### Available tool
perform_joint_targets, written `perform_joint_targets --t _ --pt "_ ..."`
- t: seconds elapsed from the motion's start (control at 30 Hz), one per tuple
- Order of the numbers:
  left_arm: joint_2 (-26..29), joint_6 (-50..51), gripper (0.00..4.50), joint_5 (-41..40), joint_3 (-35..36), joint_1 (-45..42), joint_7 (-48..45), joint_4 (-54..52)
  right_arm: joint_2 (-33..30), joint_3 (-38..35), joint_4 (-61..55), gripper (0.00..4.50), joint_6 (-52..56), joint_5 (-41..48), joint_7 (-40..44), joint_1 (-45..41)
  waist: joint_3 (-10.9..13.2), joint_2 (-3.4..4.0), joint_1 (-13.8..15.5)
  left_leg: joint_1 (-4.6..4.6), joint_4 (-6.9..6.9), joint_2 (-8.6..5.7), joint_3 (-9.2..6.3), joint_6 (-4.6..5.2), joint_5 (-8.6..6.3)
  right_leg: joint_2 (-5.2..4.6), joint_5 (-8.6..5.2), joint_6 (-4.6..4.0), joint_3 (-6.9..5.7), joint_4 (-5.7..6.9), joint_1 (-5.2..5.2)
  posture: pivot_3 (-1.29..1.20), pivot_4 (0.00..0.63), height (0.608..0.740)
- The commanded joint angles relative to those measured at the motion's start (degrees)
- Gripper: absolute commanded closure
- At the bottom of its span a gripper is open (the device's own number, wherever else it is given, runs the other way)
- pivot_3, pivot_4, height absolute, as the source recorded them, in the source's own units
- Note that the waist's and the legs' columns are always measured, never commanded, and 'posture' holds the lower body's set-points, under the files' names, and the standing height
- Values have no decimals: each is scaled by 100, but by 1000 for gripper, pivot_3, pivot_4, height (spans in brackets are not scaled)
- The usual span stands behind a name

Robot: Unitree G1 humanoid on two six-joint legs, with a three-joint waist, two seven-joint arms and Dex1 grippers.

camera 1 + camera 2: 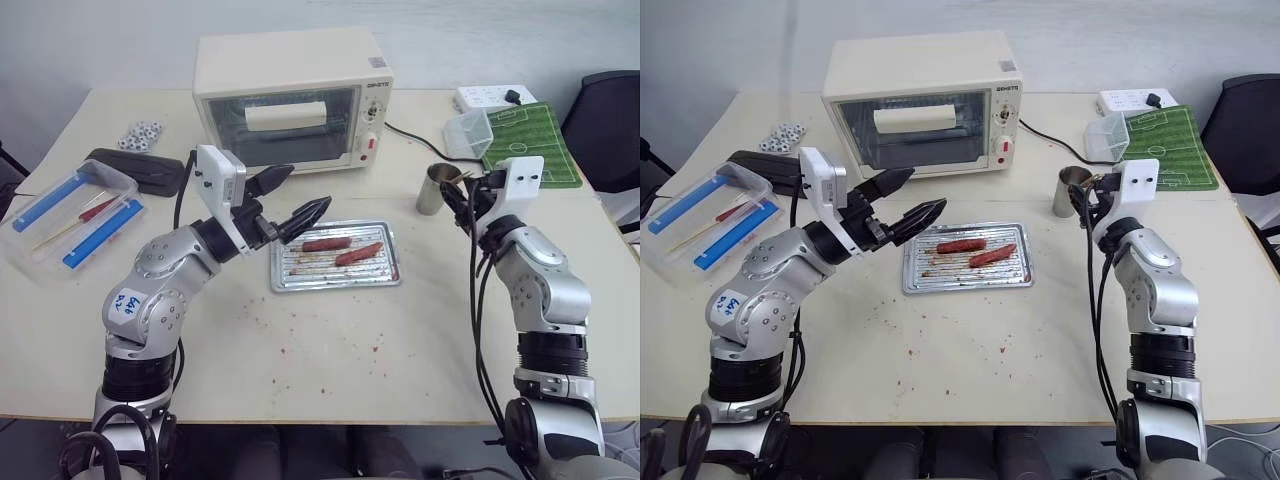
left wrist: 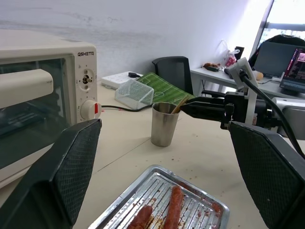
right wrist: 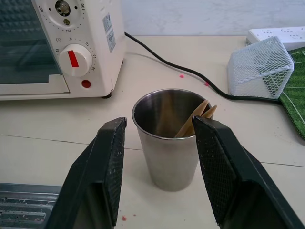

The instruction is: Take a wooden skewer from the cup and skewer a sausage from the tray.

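Right hand (image 3: 162, 157) open, just short of the cup (image 3: 169, 143) rim, untouched.

Skewers (image 3: 196, 120) in upright steel cup (image 3: 170, 152) (sausages (image 1: 358, 253) on tray (image 1: 290, 283))

Bright, even, sharp light; window glare in left wrist view.

The cup (image 3: 169, 138) is smooth, shiny metal, with pale wood sticks (image 3: 195, 120) inside. Beside it, the tray (image 1: 335, 257) is shiny ridged metal with greasy brown marks. The gripper fingers (image 3: 110, 171) look like black bumpy plastic. The worktop (image 1: 340, 350) is dull and speckled.
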Motion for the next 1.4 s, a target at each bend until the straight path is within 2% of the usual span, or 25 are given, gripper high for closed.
perform_joint_targets --t 0.03,0.87,1.4 --pt "-7 -93 0 31 30 -104 12 -108 -74 -149 -158 2221 -102 28 -42 -103 0 0 1 0 0 0 0 0 0 0 0 0 0 0 0 0 150 740" --pt "31 -69 0 23 58 -80 21 -159 -84 -119 743 2221 -588 -149 -57 -566 0 0 -10 1 0 0 1 0 0 0 0 0 1 0 0 0 150 740" --pt "19 -83 0 16 82 -81 53 -157 -107 -171 648 2221 -537 -135 -148 -436 0 0 0 -1 0 0 1 0 0 -1 0 0 0 -3 0 0 150 740"
